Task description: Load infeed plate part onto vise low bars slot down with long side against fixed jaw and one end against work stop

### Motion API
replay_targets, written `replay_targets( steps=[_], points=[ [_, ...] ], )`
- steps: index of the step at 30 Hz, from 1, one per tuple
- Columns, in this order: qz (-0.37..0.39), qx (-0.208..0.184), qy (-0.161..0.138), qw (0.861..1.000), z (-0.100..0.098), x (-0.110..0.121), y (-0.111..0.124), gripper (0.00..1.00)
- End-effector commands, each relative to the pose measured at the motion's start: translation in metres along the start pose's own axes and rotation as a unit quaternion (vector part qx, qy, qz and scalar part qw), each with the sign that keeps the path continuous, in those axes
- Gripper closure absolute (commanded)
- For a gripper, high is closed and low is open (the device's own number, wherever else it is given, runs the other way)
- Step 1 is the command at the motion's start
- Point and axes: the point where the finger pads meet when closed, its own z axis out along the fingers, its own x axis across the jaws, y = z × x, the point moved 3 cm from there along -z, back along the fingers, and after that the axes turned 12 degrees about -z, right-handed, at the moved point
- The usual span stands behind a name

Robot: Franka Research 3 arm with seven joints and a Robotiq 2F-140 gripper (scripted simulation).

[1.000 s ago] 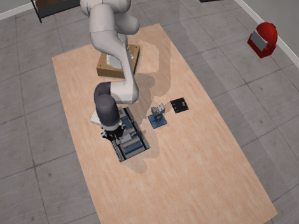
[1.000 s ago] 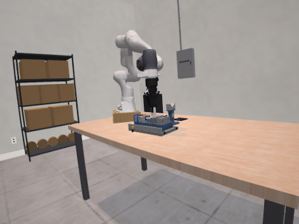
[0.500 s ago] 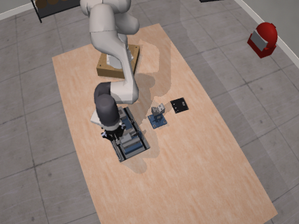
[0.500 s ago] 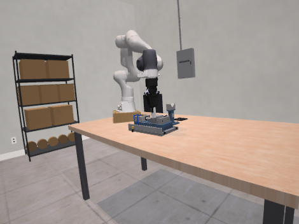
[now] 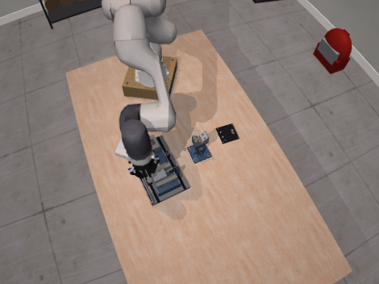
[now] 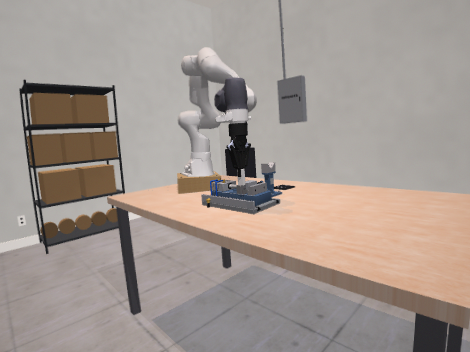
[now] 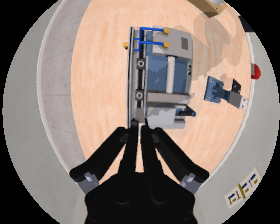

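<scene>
The vise (image 5: pixel 168 174) stands on the table under my wrist; it also shows in the side view (image 6: pixel 242 196) and in the wrist view (image 7: pixel 159 72). A light grey block, the part (image 7: pixel 168 111), lies low in the vise at the end away from the blue air hoses (image 7: pixel 151 31). My gripper (image 7: pixel 139 114) is shut with nothing between the fingers. Its tips point straight down at the vise's side rail, next to the part (image 5: pixel 163 177). I cannot tell whether they touch it. The black infeed plate (image 5: pixel 226 134) is bare.
The V-block (image 5: pixel 200 139) stands on a small blue base (image 5: pixel 200 154) between the vise and the infeed plate. The arm's brown base block (image 5: pixel 149 77) is behind the vise. A shelf with boxes (image 6: pixel 70 151) stands off the table.
</scene>
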Motion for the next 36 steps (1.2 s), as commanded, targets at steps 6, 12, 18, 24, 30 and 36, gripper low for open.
replay_targets(
  steps=[6,12,18,24,30,36],
  points=[
    [0.001,0.0,-0.002,1.0,-0.0001,0.0012,0.0003,1.0],
    [0.001,0.0,-0.002,1.0,-0.0001,0.0022,0.0005,1.0],
    [0.001,0.0,-0.002,1.0,-0.0001,0.0035,0.0008,1.0],
    [0.001,0.0,-0.002,1.0,-0.0001,0.0044,0.001,1.0],
    [0.001,0.0,-0.002,1.0,-0.0001,0.006,0.0013,1.0],
    [0.001,0.0,-0.002,1.0,-0.0001,0.0076,0.0017,1.0]
  ],
)
